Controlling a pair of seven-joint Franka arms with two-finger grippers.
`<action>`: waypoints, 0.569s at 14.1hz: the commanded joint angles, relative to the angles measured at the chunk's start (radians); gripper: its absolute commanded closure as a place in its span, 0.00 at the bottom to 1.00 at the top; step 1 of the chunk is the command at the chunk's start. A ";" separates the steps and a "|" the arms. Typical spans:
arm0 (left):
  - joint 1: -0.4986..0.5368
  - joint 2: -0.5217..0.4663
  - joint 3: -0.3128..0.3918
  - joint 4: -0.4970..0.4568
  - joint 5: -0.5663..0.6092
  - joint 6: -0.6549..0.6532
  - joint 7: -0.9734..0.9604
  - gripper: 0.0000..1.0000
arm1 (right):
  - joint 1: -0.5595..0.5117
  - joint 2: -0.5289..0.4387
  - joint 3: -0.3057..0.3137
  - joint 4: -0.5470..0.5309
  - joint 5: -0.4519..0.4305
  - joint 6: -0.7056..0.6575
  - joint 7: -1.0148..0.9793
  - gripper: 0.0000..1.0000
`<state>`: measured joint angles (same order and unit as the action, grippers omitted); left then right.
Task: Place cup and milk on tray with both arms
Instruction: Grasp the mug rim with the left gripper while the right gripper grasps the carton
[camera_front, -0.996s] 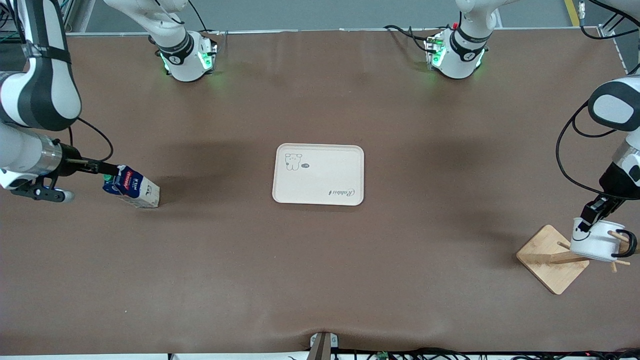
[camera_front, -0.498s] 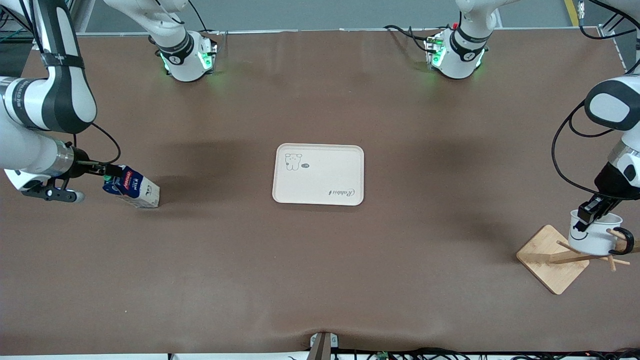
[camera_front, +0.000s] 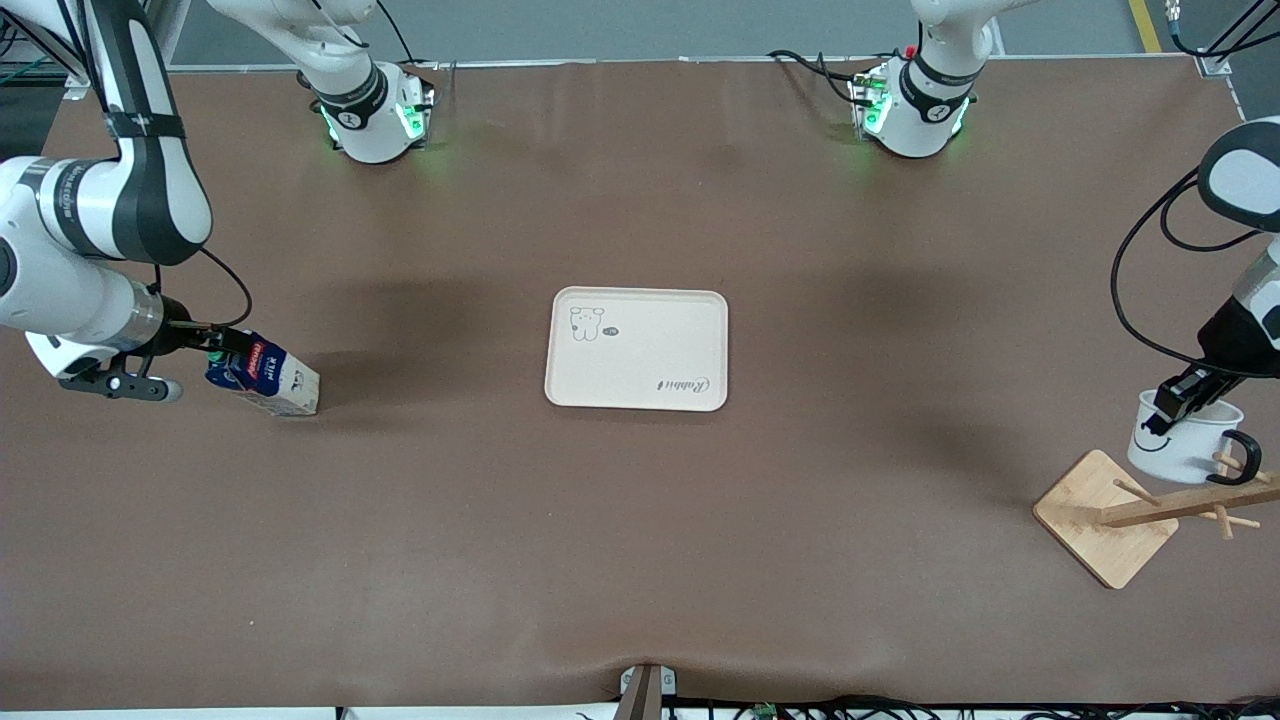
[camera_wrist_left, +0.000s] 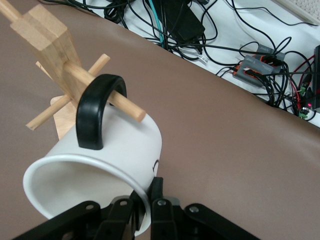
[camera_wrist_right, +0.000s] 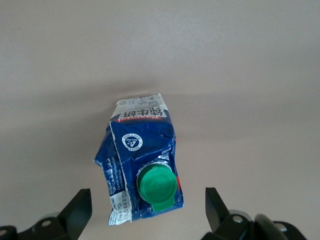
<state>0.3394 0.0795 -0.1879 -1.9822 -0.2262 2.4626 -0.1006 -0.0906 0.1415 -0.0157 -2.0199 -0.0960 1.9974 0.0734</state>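
Note:
The milk (camera_front: 265, 376) stands on the table toward the right arm's end. My right gripper (camera_front: 222, 347) is open at its top; in the right wrist view the gripper (camera_wrist_right: 148, 212) has one finger on each side of the milk (camera_wrist_right: 142, 150), clear of it, with the green cap (camera_wrist_right: 156, 186) between them. My left gripper (camera_front: 1180, 402) is shut on the rim of the cup (camera_front: 1180, 452), which it holds over the wooden peg stand (camera_front: 1100, 520). In the left wrist view the gripper (camera_wrist_left: 145, 192) pinches the cup (camera_wrist_left: 135, 145), and the black handle (camera_wrist_left: 97, 107) is still looped over a peg. The tray (camera_front: 637, 348) lies mid-table.
The peg stand's post (camera_wrist_left: 50, 45) and its pegs stick out beside the cup. Cables and small boxes (camera_wrist_left: 260, 70) lie off the table's edge near the stand. The arm bases (camera_front: 370, 115) stand along the table's edge by the robots.
My left gripper has lifted the cup higher over the stand, its handle sliding toward the peg's tip. My right arm's wrist has shifted slightly toward the milk. The milk has not moved.

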 joint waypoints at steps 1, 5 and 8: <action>0.003 -0.015 -0.002 0.063 -0.018 -0.115 0.016 1.00 | -0.005 -0.031 0.010 -0.055 -0.019 0.047 0.011 0.00; -0.002 -0.007 -0.038 0.128 -0.019 -0.204 -0.014 1.00 | -0.009 -0.028 0.010 -0.095 -0.018 0.109 0.009 0.00; -0.002 -0.007 -0.071 0.134 -0.019 -0.250 -0.030 1.00 | -0.009 -0.019 0.010 -0.100 -0.018 0.138 0.006 0.07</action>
<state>0.3337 0.0707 -0.2414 -1.8687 -0.2262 2.2531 -0.1235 -0.0911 0.1410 -0.0145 -2.0945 -0.0960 2.1082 0.0734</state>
